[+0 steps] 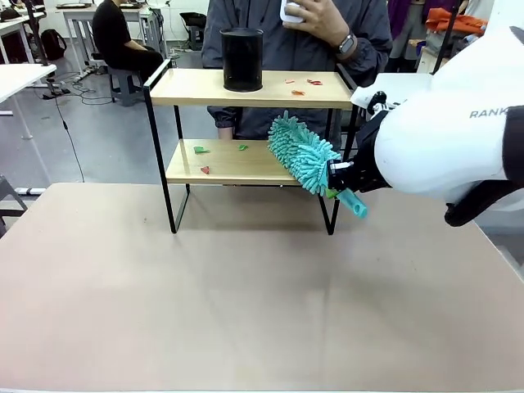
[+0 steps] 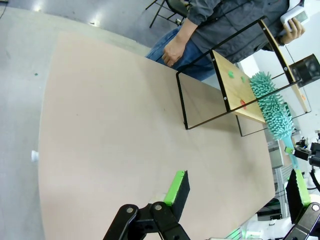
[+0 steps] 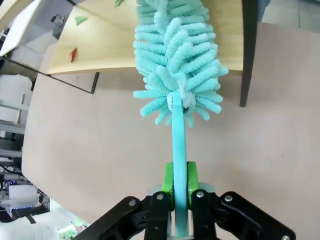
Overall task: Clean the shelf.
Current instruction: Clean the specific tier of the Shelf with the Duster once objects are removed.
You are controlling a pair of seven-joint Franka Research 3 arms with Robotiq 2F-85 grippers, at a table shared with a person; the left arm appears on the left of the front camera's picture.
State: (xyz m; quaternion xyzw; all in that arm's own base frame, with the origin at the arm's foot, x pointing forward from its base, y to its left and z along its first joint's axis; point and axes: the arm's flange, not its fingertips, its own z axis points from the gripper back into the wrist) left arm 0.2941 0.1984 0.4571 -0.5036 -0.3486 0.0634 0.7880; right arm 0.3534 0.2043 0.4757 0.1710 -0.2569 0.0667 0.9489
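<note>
Just ahead of your right pincer (image 3: 179, 175), which is clamped on the thin handle of a fluffy teal duster (image 3: 175, 60), stands the shelf (image 1: 188, 86), a two-board rack on the bench (image 1: 246, 311). The duster head is on or just over the lower board's end nearest the pincer, close beside a black front leg. Farther from the pincer on that board lie small green and red scraps (image 1: 201, 150). Above the pincer, the upper board carries more red scraps (image 1: 313, 82) and a black cylindrical canister (image 1: 242, 59); its inside is hidden, so you cannot tell what it holds. Your left pincer (image 2: 237, 187) hangs open over bare bench, well apart from the shelf.

Likely risks:
- A fast sweep could flick scraps off the far edge toward the person.
- The handle is held partway along, so it may twist in the pads.
- The head could catch the leg and shove the light shelf.
- Dusting the upper board could topple the canister.
</note>
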